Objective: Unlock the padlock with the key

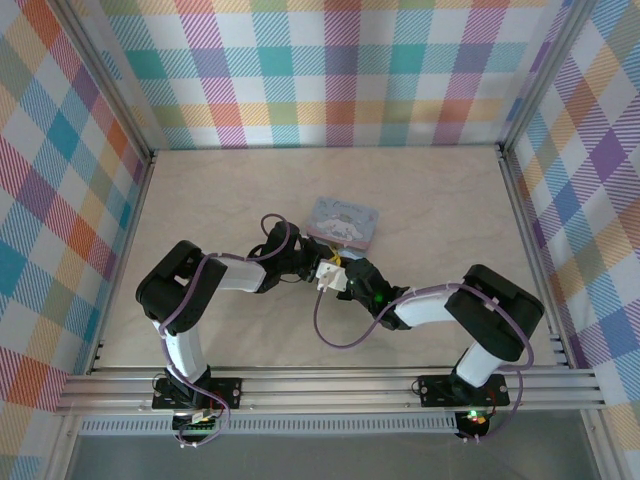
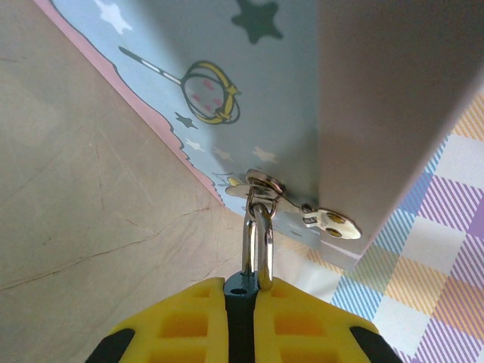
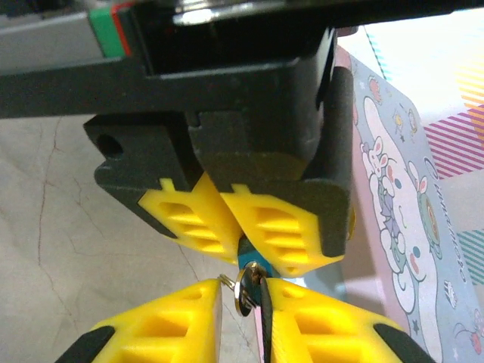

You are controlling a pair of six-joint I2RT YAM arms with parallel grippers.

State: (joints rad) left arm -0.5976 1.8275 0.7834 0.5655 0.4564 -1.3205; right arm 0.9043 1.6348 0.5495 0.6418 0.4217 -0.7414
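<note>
The left gripper (image 2: 240, 296) and right gripper (image 3: 243, 302) meet tip to tip just in front of the tin (image 1: 345, 220), leaving no way between them (the padlock (image 3: 243, 263), clamped by the left, and the key (image 3: 264, 311), between the right's parted fingers, fill that gap). The table (image 1: 220, 200) lies open on either side and beyond, up to the plaid walls (image 1: 330, 70).

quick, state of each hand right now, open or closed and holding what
left hand: closed, holding the padlock by its body.
right hand: partly open, closing on the key, not holding it yet.
</note>
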